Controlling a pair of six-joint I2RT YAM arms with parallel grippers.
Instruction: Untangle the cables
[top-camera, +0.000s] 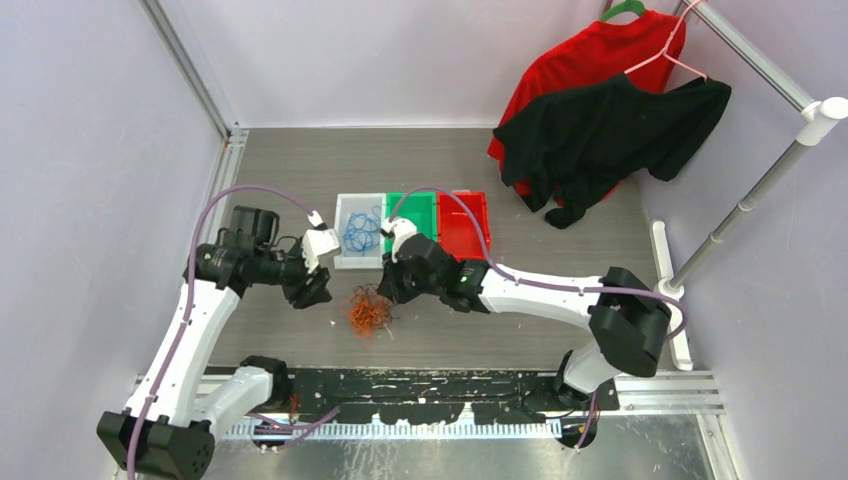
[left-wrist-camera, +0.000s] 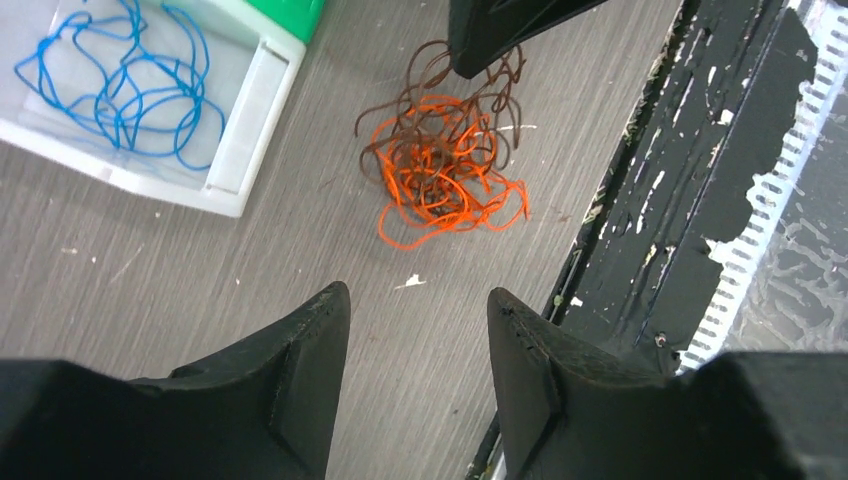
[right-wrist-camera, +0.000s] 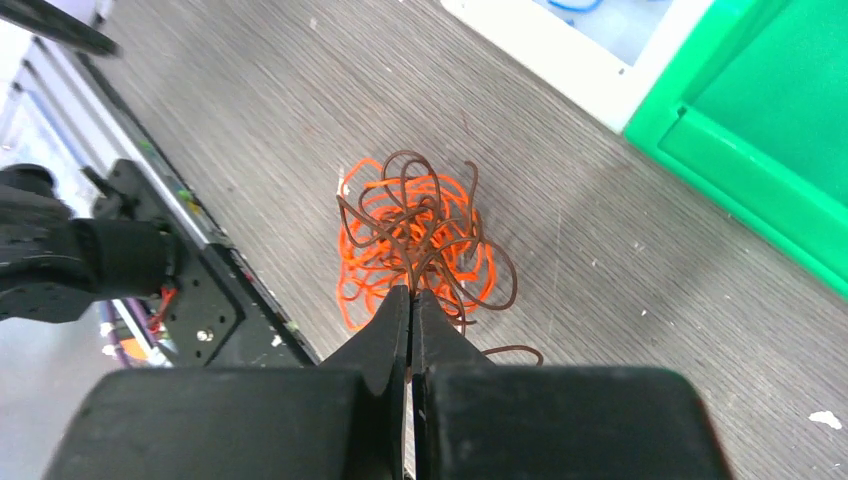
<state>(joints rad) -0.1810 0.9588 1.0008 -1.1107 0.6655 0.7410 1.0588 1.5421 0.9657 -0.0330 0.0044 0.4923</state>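
Cables (right-wrist-camera: 420, 240) knotted — right gripper (right-wrist-camera: 411, 297) pinches brown cable (right-wrist-camera: 408, 268).

This is a robotics lab test cell: a white-and-black jointed left robot arm (top-camera: 190, 330) at 8 o'clock and a matching right robot arm (top-camera: 545, 292) at 4 o'clock are bolted to a black metal mounting rail (top-camera: 430, 385) at 6 o'clock, inside pale lavender wall panels (top-camera: 90, 150) framed by silver aluminium posts (top-camera: 187, 65).

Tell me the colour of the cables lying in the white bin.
They are blue cables, loose in the white bin; the left wrist view shows them best.
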